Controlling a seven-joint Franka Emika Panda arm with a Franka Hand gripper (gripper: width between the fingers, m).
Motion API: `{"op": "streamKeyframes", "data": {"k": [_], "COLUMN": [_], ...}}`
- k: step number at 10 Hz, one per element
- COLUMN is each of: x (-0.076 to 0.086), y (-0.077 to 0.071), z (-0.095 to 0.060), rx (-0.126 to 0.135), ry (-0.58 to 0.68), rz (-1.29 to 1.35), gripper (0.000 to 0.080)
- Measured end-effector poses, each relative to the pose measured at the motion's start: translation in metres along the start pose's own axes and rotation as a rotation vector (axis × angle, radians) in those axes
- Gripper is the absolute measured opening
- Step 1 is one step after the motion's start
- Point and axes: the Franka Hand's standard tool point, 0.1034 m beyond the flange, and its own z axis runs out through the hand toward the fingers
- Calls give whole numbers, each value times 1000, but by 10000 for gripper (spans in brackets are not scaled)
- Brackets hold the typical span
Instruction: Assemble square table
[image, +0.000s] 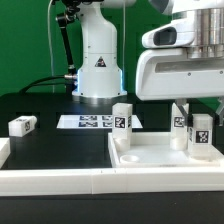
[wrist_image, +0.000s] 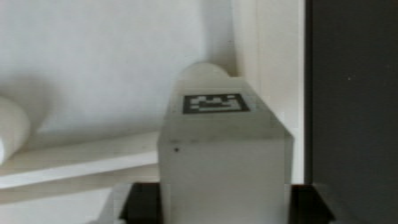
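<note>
The white square tabletop lies underside up at the exterior view's right. One tagged white leg stands at its far left corner and another at its far right. My gripper is over the near right corner, shut on a third leg that stands upright there. In the wrist view this leg fills the gap between my dark fingers, its tag facing the camera, with the tabletop behind it. A loose leg lies on the black table at the left.
The marker board lies flat before the robot base. A long white border wall runs along the front edge and up the left side. Black table surface shows beside the tabletop.
</note>
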Motion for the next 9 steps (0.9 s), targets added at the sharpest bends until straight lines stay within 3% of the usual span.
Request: {"op": "streamKeyframes", "data": {"k": [9], "x": [-1], "y": [7], "z": [2], "rx": [-22], "ry": [-8], "rz": [853], "gripper": [291]}}
